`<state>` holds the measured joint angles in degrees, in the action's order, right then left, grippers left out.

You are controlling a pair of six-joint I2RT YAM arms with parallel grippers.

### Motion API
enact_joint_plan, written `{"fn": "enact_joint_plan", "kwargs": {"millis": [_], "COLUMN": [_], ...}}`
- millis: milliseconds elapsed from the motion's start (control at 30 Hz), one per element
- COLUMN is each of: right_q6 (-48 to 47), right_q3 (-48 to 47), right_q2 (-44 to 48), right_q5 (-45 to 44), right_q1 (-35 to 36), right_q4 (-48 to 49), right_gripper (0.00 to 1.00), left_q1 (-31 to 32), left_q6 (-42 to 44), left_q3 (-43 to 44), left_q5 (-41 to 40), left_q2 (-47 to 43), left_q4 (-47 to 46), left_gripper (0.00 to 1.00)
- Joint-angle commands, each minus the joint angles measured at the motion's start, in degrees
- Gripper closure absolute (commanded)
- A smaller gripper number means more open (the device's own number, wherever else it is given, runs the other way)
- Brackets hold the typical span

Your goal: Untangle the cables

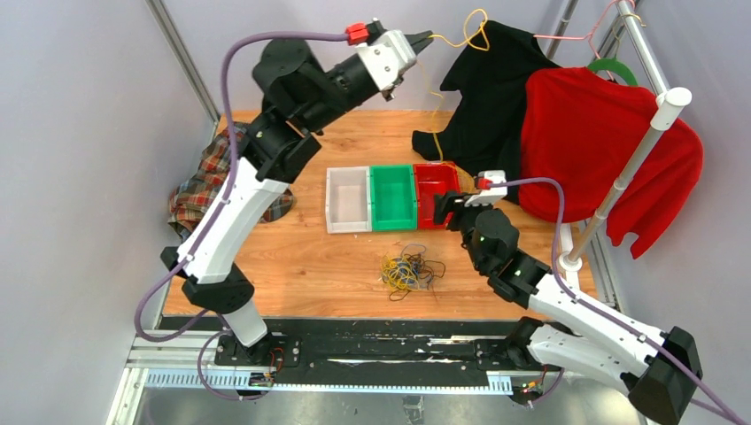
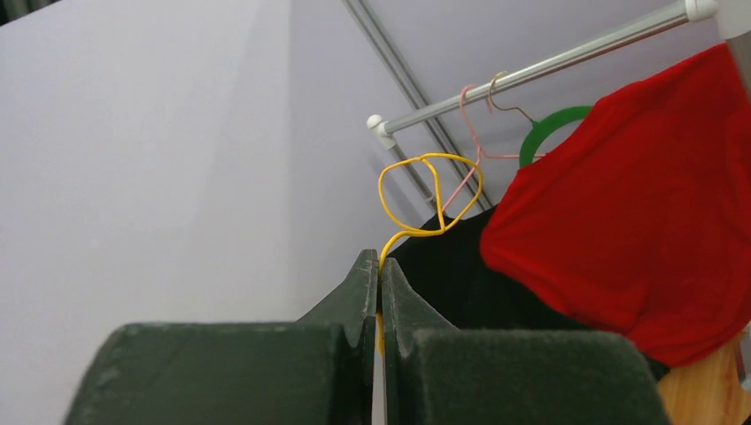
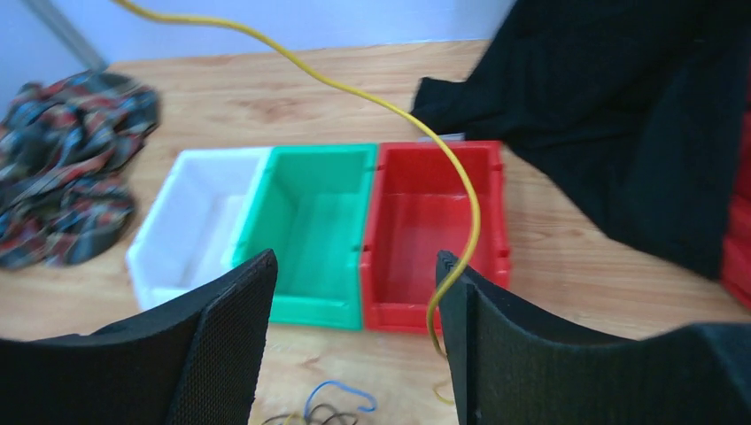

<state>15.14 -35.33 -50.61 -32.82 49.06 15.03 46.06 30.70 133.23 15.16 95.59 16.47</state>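
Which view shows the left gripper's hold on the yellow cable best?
Left wrist: the left gripper pinches the yellow cable at its fingertips, loop beyond. Top external shows that small and far; right wrist shows only the strand running past the open right gripper.

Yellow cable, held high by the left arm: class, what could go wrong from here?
1. The left gripper pinches the yellow cable at its very tips; the thin wire may slip out.
2. Its loop hangs near the pink hanger and could snag.
3. The right gripper is open, so the cable's lower run hangs free and may fall back on the tangle.
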Motion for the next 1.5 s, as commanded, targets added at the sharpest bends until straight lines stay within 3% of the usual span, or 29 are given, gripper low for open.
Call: {"fn": "enact_joint_plan", "kwargs": {"millis": [0,233,433,667,867,1033,1233,1467], "right_q6": [0.9,3.2,4.0,5.1,6.0,6.9,6.9,8.4], "right_q3": [1.6,3.9,6.5,7.4,7.0,6.7,6.7,7.7], "right_q2": [1.2,2.5,2.9,3.3,5.2,6.5,7.1,7.8], "right_q5": [2.7,6.6,6.7,6.7,5.5,3.5,1.8,2.1], "right_q1": [-7.2,-14.6,-16.3,-16.4,-16.4,-16.4,-16.7,-18.8], "right_q4": [-0.4,-1.4,-1.3,-2.0,-4.4,-6.3,-8.1,-9.2], "right_gripper": [0.35,0.37,0.38,0.39,0.43,0.44,0.44,0.45], "left_q1": [0.8,0.8,0.8,0.2,-1.2,-1.8,-1.8,-1.2], "left_q6": [1.1,4.1,3.5,7.5,8.9,8.5,4.3,1.4], "left_q3": [1.9,-1.0,1.0,-4.7,-6.0,-16.2,-20.8,-18.4], "left_q5": [-2.0,-4.9,-5.7,-9.7,-11.0,-11.6,-9.3,-6.8], "left_q2": [3.0,6.4,9.3,9.1,10.6,9.2,11.1,17.1], "left_q4": [-5.0,-7.9,-9.5,-13.7,-11.6,-12.4,-7.6,1.6], "left_gripper": [1.0,1.0,1.0,1.0,1.0,1.0,1.0,1.0]}}
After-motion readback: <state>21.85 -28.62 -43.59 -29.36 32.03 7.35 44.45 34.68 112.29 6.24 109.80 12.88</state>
